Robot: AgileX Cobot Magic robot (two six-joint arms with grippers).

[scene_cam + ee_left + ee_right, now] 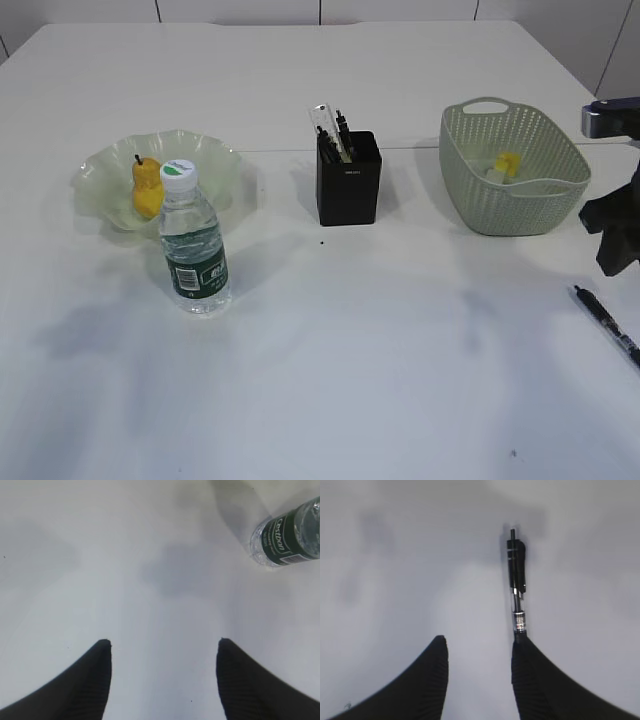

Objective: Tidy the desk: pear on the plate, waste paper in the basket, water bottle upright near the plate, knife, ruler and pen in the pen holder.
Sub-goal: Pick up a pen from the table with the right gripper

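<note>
Exterior: pear [147,186] on plate [105,190]; bottle [193,243] upright; pen [607,326] on worktop [380,380]. Left wrist: left hand [162,652] apart, empty. Right wrist: right hand [477,652] apart, pen beneath one finger [530,680]; closing may roll it aside

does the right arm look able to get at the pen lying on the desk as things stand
Probably yes. The pen lies alone on bare desk at the right edge, nothing beside it. The right tool hangs just over it with its fingers apart, though the pen runs under one finger, so it likely needs a small sideways shift first.
</note>
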